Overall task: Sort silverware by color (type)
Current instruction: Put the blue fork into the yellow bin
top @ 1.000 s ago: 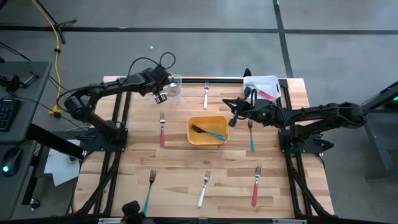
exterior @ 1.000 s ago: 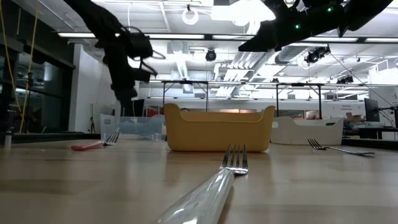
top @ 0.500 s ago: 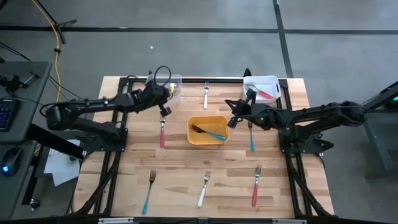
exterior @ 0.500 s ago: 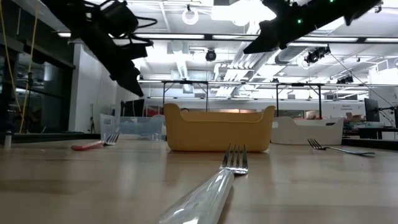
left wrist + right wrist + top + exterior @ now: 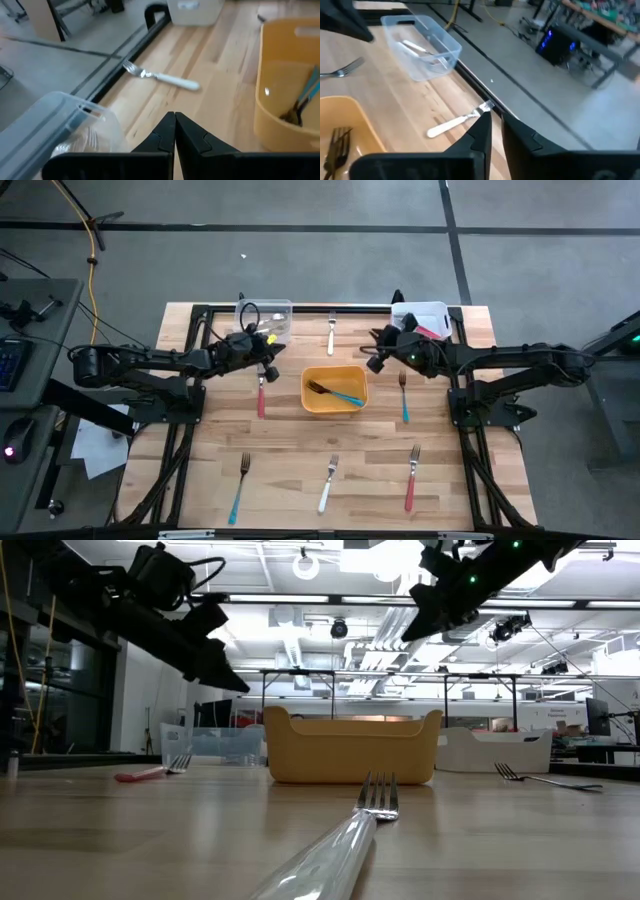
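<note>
fork lies in yellow bin (image 5: 311, 402).

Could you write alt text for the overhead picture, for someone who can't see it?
Two dark robot arms reach over a wooden table scattered with forks, their grippers either side of a yellow bin holding a blue-handled fork.

Grey concrete floor (image 5: 320, 265) crossed by dark seams. Butcher-block wooden table (image 5: 290, 445) on a black frame. Dark desk (image 5: 25, 365) with equipment to one side, yellow cable (image 5: 92, 240) trailing nearby. Open ceiling with white ducts and bright strip lights (image 5: 300, 600). Rows of black-framed workbenches (image 5: 330, 690) at the rear.
</note>
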You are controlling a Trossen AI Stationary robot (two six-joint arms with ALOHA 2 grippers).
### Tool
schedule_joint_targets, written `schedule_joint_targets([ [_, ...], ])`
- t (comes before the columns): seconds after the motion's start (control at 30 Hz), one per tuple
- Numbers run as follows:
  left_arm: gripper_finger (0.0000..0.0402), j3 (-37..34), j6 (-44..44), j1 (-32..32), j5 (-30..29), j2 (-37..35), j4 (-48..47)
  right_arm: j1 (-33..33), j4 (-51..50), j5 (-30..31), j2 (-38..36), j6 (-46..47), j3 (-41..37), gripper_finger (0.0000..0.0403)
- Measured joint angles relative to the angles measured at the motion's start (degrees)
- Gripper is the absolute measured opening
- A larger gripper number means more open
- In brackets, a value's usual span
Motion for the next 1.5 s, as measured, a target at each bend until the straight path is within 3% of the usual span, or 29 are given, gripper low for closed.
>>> schedule_joint_targets([
  [0.23, 0.0001, -0.6, -3.8, -1.3, 3.4, 0.0, 5.1, -1.6, -6.2, -4.5, 2.0, 8.1, 0.0, 0.0073],
  [0.63, 0.0001, -0.5, -3.1, -2.8, 8.5, 0.0, 11.9, 0.8, -17.3, -4.1, 6.4, 21.3, 0.0, 0.0119],
  [1.1, 0.0, -0.5, 0.4, -0.5, 8.5, 0.0, 11.7, -2.5, -48.1, -14.4, 6.4, 55.5, -0.1, 0.0119],
  [1.5, 0.0, -0.5, -2.9, -0.5, 8.5, 0.0, 10.9, -2.5, -40.5, -23.5, 6.5, 60.2, -9.6, 0.0119],
])
